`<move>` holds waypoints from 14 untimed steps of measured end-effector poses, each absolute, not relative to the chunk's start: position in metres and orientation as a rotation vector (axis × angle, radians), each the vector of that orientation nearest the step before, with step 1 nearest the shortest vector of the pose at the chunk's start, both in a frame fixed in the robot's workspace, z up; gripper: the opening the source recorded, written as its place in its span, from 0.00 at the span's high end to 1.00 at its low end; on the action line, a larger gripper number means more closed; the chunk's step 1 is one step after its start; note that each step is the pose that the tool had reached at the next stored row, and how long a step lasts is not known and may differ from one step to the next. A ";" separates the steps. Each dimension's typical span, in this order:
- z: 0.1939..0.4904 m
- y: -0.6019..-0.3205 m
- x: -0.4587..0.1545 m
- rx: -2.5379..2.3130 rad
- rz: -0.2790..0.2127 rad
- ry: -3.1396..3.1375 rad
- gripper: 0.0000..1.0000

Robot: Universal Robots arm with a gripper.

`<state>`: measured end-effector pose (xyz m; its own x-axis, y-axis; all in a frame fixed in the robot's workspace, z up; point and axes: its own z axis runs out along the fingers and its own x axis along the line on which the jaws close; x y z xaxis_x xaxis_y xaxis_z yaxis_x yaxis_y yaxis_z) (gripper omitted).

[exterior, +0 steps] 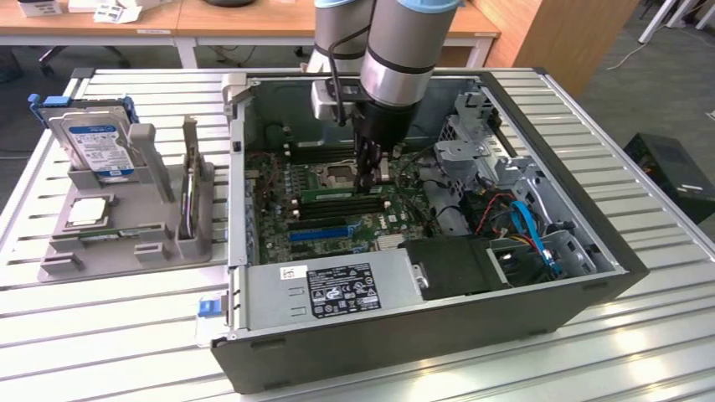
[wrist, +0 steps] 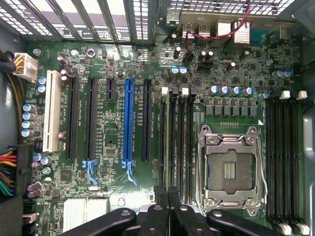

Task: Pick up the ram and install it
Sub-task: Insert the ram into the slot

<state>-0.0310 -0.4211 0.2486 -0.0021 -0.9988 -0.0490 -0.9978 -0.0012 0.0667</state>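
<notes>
The ram [wrist: 169, 142] is a thin green stick seen edge-on, held just above the black memory slots beside the empty CPU socket [wrist: 229, 169]. In the exterior view the ram [exterior: 335, 194] lies as a green strip over the motherboard inside the open PC case [exterior: 581, 285]. My gripper [exterior: 376, 176] reaches straight down into the case over one end of the stick. Its black fingers [wrist: 158, 194] are closed tight around the ram's end, with my gripper [wrist: 168, 196] shut on it.
A blue long slot [wrist: 128, 123] and black expansion slots lie beside the memory slots. The power supply [exterior: 330, 289], a drive cage [exterior: 475, 159] and cables [exterior: 525, 226] crowd the case. A grey fixture [exterior: 67, 264] outside holds a hard drive [exterior: 95, 142] and a CPU chip [exterior: 90, 209].
</notes>
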 end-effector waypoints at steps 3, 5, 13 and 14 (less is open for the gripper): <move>0.246 -0.421 -0.031 2.210 -0.128 -2.212 0.88; 0.245 -0.421 -0.031 2.210 -0.127 -2.212 0.88; 0.243 -0.422 -0.031 2.211 -0.127 -2.212 0.88; 0.243 -0.422 -0.031 2.211 -0.127 -2.212 0.88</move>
<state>-0.0311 -0.4218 0.2425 -0.0021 -0.9988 -0.0490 -0.9979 -0.0011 0.0653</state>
